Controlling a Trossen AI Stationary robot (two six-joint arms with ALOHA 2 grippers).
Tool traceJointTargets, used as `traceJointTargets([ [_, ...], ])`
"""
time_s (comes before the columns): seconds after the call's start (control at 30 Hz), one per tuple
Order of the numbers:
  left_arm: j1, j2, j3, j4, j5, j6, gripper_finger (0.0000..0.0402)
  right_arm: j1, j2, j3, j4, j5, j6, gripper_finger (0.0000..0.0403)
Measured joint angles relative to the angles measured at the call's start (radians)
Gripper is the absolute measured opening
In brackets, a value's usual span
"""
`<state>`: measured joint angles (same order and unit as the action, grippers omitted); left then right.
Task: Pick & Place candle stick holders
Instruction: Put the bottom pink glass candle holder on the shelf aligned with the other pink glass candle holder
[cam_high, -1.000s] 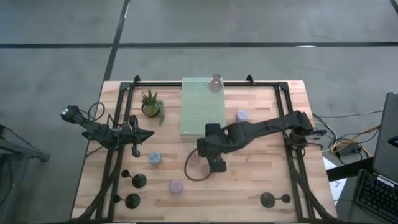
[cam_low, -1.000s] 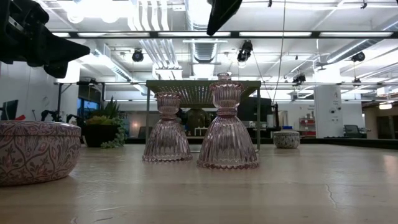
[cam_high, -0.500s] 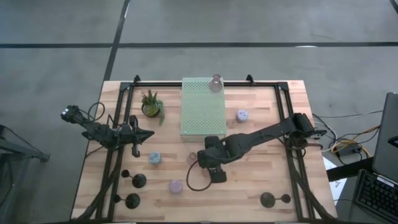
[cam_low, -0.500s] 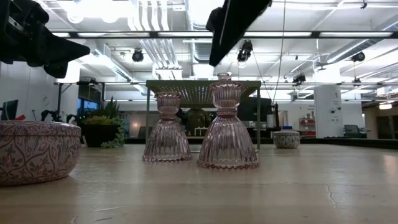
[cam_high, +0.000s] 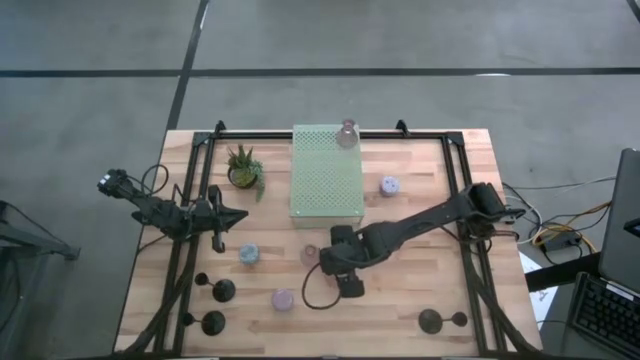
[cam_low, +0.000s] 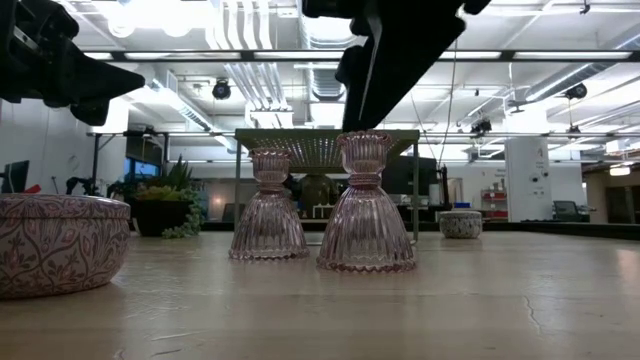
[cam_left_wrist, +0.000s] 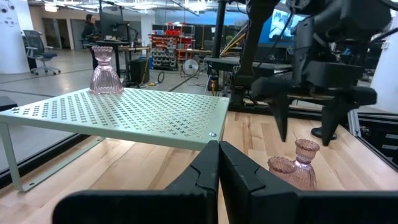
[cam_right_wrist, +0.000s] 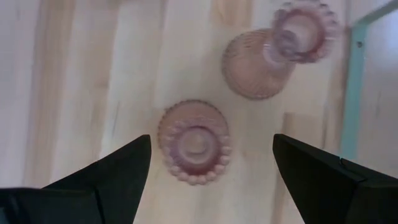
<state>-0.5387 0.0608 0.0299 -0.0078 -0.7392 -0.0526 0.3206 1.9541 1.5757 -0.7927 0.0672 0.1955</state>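
Two pink glass candle stick holders stand upright on their flared bases near the table's middle. The nearer one (cam_right_wrist: 194, 150) is right below my right gripper (cam_right_wrist: 211, 163), which hangs open above it, pointing steeply down, without touching it (cam_low: 366, 205). The second (cam_right_wrist: 273, 53) stands just beyond it (cam_high: 310, 255). A third pink holder (cam_high: 347, 133) stands on the pale green perforated board (cam_high: 327, 172). My left gripper (cam_high: 235, 217) waits shut and level at the table's left.
Stubby pastel holders (cam_high: 248, 254) (cam_high: 284, 298) (cam_high: 389, 185) and black holders (cam_high: 222, 290) (cam_high: 212, 322) (cam_high: 430, 320) stand scattered over the wooden table. A small green potted plant (cam_high: 244, 168) sits left of the board. A black frame rail (cam_high: 190, 230) runs along each side.
My right gripper has come down toward the two pink holders and drifted a little toward the table's near edge, tipping slightly; its fingers stay open. The holders have not moved.
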Motion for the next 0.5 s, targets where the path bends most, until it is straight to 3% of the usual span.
traceJointTargets([
  [0.5, 0.000, 0.000, 0.000, 0.000, 0.000, 0.000, 0.0014, 0.022, 0.000, -0.042, 0.076, 0.004, 0.015, 0.0325],
])
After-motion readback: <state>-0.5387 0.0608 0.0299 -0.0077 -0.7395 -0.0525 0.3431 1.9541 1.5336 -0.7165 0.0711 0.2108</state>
